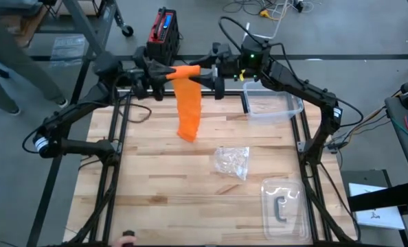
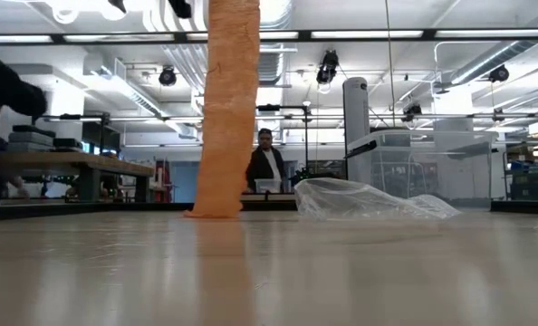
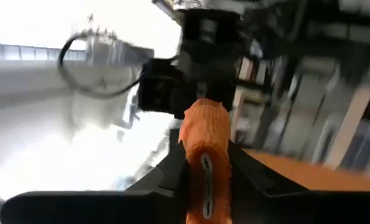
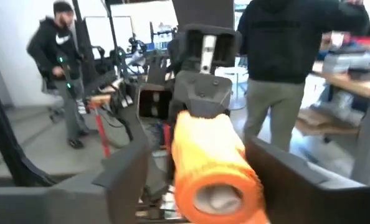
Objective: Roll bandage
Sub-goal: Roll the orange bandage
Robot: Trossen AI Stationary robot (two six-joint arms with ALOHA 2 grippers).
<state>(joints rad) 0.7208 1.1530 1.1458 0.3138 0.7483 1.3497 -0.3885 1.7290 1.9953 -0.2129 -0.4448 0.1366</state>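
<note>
Mid-roll: bright orange soft fabric bandage (image 1: 187, 103) hangs from a partly wound roll held up at table's 12 o'clock, tail end touching the wood. Left gripper (image 3: 205, 177) is clamped on the roll. Right gripper (image 4: 203, 168), opposite, has fingers apart around the roll's other end. Next, I reckon: right regrips, then twist to wind up slack.
</note>
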